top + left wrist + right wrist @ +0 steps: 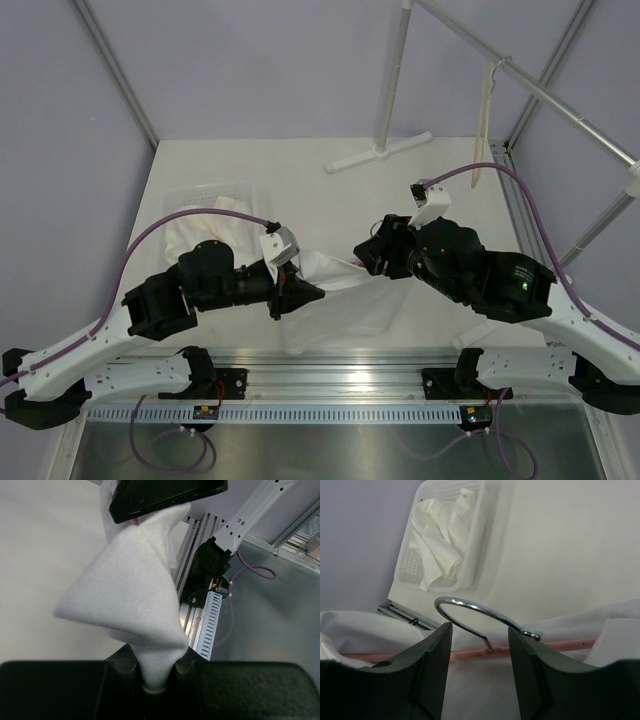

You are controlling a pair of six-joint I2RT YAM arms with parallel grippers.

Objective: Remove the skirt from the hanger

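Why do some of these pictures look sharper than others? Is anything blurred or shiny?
Top external view: even, soft light, only faint shadows on the table, all sharp. Left wrist view: the weave of the skirt is crisp, while the dark left fingers below it show almost no detail. Right wrist view: the near right fingers are soft-edged, and the metal hook carries a bright glint.

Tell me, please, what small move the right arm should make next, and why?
Probably close the right gripper on the curved silver wire hook of the pink hanger. Its jaws stand open either side of the hook, while the left gripper pinches the white fabric skirt; holding the hanger should let the skirt pull free.
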